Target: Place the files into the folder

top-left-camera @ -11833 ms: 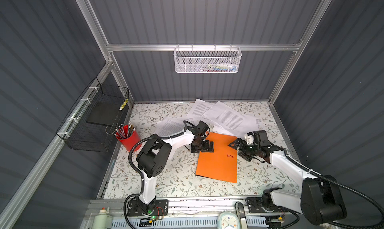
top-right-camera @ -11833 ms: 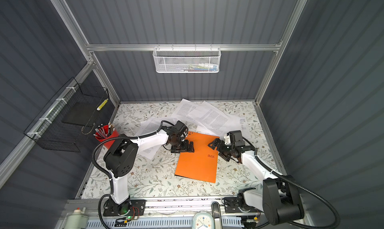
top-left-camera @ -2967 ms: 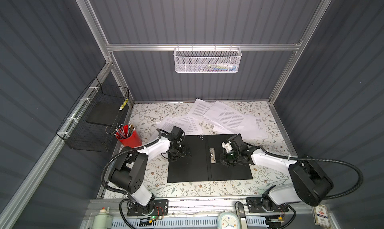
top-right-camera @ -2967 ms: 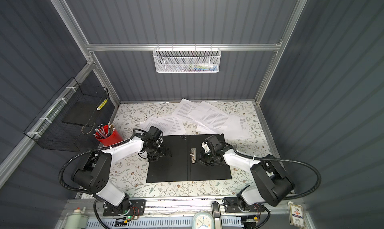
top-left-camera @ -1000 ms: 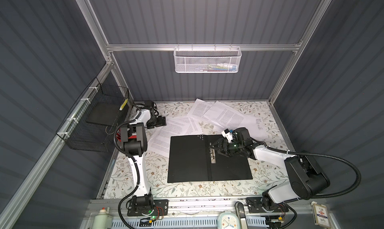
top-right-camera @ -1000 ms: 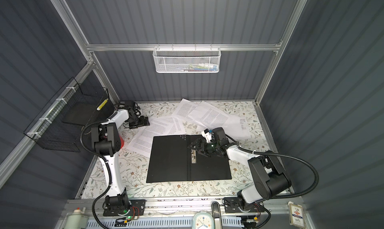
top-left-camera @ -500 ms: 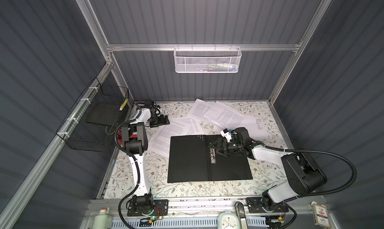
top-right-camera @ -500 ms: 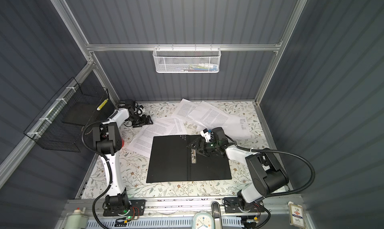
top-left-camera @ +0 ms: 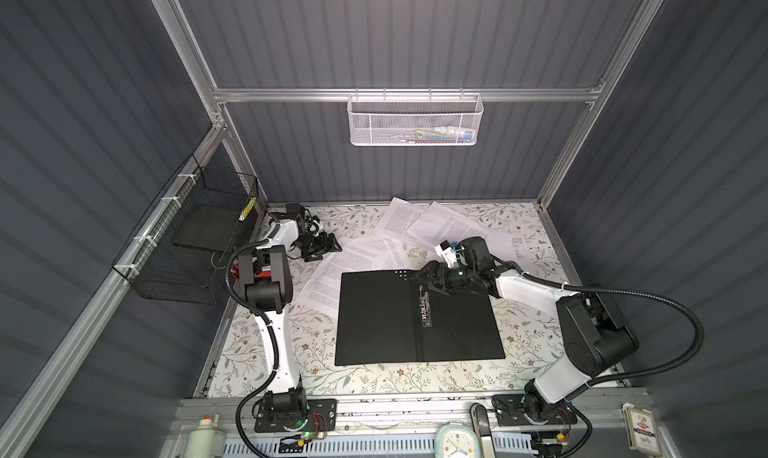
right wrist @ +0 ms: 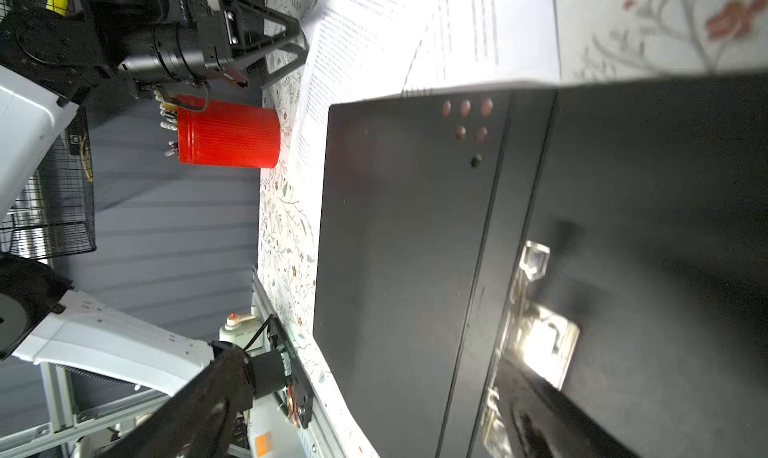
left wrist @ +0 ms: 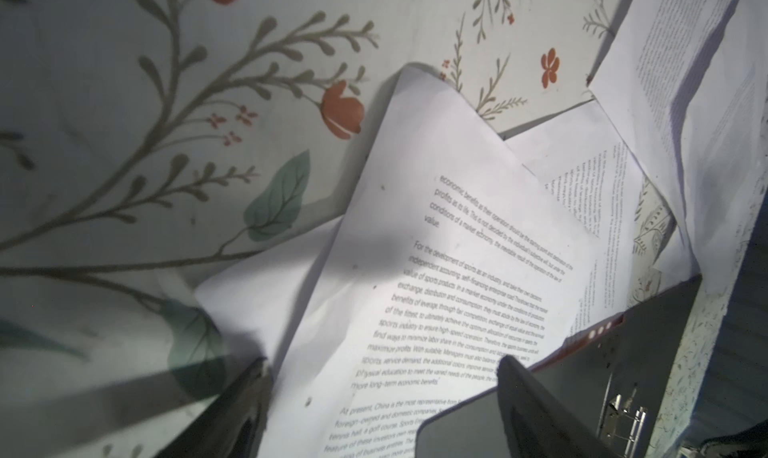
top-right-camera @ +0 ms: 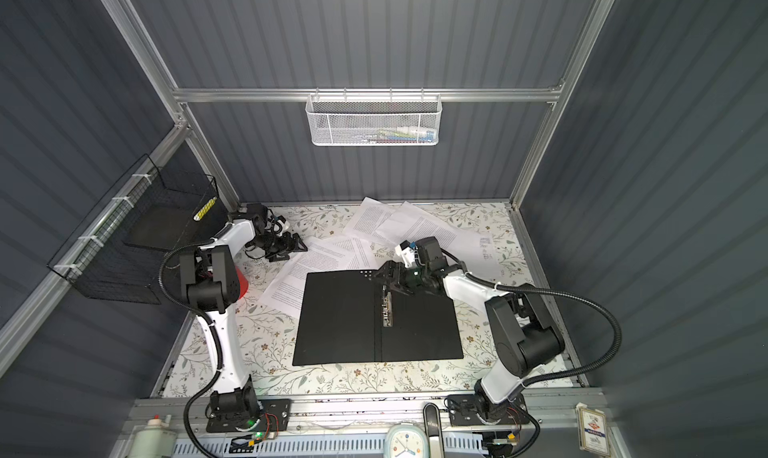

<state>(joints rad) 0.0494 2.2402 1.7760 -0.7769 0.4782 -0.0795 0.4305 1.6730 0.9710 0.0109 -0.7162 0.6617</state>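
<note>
The folder (top-left-camera: 382, 318) (top-right-camera: 340, 318) lies open and flat, black inside up, with its metal clip (top-left-camera: 424, 306) (right wrist: 540, 339) on the spine. The files (top-left-camera: 440, 227) (top-right-camera: 419, 227) are loose printed sheets fanned behind it, and more sheets (top-left-camera: 345, 264) (left wrist: 457, 268) poke out from under its far left edge. My left gripper (top-left-camera: 332, 243) (top-right-camera: 300, 243) (left wrist: 386, 393) is open, low over the far corner of those left sheets; I cannot tell whether it touches them. My right gripper (top-left-camera: 424, 275) (top-right-camera: 384, 275) (right wrist: 374, 414) hangs open over the far end of the spine, holding nothing.
A red pen cup (top-right-camera: 242, 286) (right wrist: 228, 131) stands by the left arm's elbow. A black wire basket (top-left-camera: 195, 243) hangs on the left wall and a white mesh basket (top-left-camera: 415, 119) on the back rail. A clock (top-left-camera: 453, 439) sits on the front ledge.
The orange folder has been opened flat, black side up. In the last second my left gripper barely moved, staying near the back left corner; my right gripper edged left along the spine.
</note>
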